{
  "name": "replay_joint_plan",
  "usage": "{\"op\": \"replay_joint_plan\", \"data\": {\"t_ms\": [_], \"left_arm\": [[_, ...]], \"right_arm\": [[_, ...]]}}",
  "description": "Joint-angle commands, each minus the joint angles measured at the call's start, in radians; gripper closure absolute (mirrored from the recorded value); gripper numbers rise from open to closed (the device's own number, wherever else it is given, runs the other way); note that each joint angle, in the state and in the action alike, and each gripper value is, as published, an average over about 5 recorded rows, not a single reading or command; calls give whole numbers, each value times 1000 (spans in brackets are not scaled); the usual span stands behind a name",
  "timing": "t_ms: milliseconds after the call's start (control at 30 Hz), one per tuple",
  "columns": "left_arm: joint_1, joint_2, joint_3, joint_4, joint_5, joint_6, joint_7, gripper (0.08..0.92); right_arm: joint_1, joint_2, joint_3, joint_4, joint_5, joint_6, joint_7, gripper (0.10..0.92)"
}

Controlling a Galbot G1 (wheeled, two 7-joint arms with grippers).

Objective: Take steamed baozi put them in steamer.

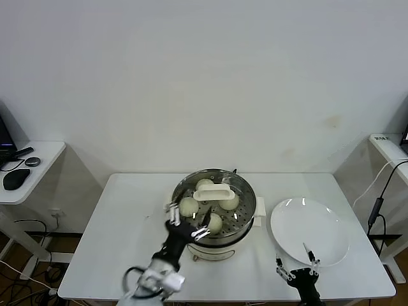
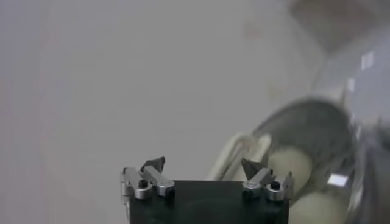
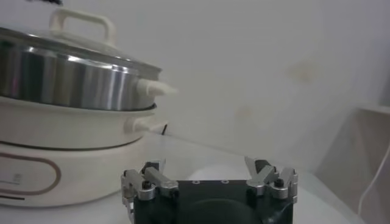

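Right gripper (image 1: pixel 296 261) arm cut off at the head view's lower edge (steamer (image 2: pixel 317 152) blurred in the left wrist view)

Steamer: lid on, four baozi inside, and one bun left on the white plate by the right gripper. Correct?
Not quite: the white plate is bare in the head view. The steamer has its lid on, baozi inside; the right gripper sits by the plate.

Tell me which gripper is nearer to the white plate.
The right. The right gripper sits at the near edge of the white plate, fingers open. The left gripper is across the table, open at the steamer rim over the baozi.
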State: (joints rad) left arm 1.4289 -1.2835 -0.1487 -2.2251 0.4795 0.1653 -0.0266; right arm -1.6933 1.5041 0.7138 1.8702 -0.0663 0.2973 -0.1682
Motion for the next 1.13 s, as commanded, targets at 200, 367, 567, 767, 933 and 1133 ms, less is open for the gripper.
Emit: {"op": "replay_joint_plan", "data": {"t_ms": [200, 367, 567, 767, 933, 1133], "left_arm": [[540, -61, -317, 20, -661, -468, -177, 177], [545, -73, -364, 131, -656, -546, -129, 177], [556, -76, -361, 165, -635, -533, -104, 177], [545, -65, -375, 186, -635, -518, -85, 177], [539, -58, -382, 187, -629, -503, -74, 177], [542, -50, -382, 186, -626, -490, -66, 177]], "right_arm": [[-79, -94, -81, 128, 154, -128, -31, 203], [-100, -103, -88, 141, 187, -129, -27, 203], [-98, -103, -89, 126, 190, -127, -23, 203], [-97, -98, -93, 126, 184, -131, -22, 203], [-98, -89, -92, 120, 168, -130, -20, 203], [-102, -80, -96, 118, 156, -129, -17, 203]]}}
